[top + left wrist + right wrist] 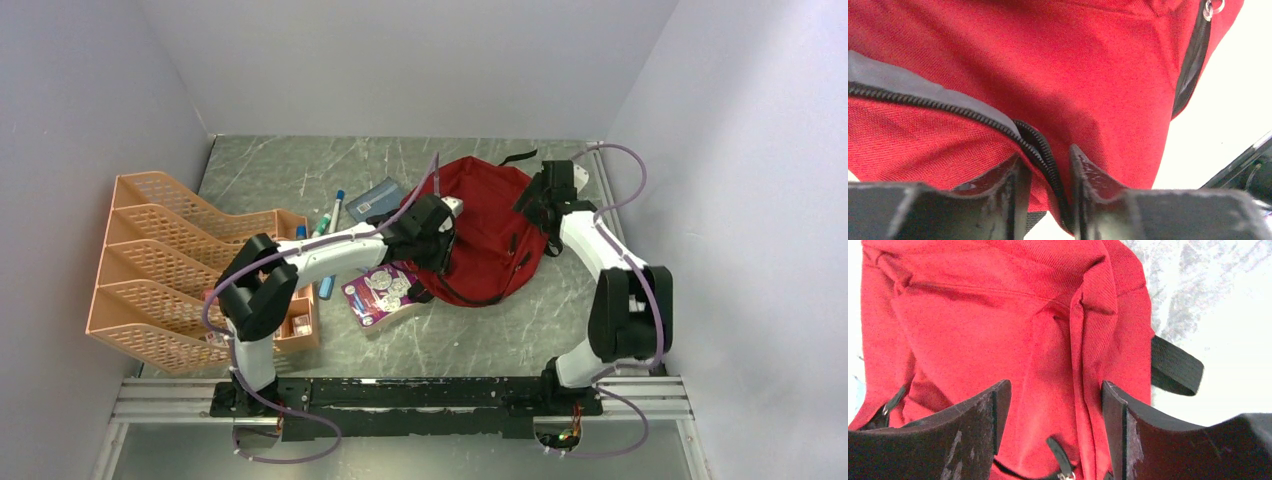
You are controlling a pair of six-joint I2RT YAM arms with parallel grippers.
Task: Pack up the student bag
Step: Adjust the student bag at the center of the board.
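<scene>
Left gripper (1045,157) has its jaws a little apart, astride the black zipper (948,107) at the left edge of the student bag (490,235). A fold of red fabric sits between the fingers, but I cannot tell whether they pinch it or only straddle it. Right gripper (1055,387) has its jaws wide apart and holds nothing, poised over a raised red seam at the bag's far right corner.

The bag lies flat on the table (480,340), slumped and creased, directly under both grippers and spanning the gap between them. It looks light, soft and limp, so it will likely sag and fold wherever it is lifted and its mouth will not stay open unaided. The firmer places to hold seem to be the zipper tape under the left jaws, the stitched seam under the right jaws and the black strap (1175,365) just right of the right gripper. Plain cloth would probably bunch and slip.

An orange mesh organiser (170,260) stands well to the left of the left gripper, beside that arm's elbow. A purple book (383,292) lies just beside the left gripper on its near side. A grey-blue pouch (375,198) and some blue pens (335,210) lie near it on the far left.
</scene>
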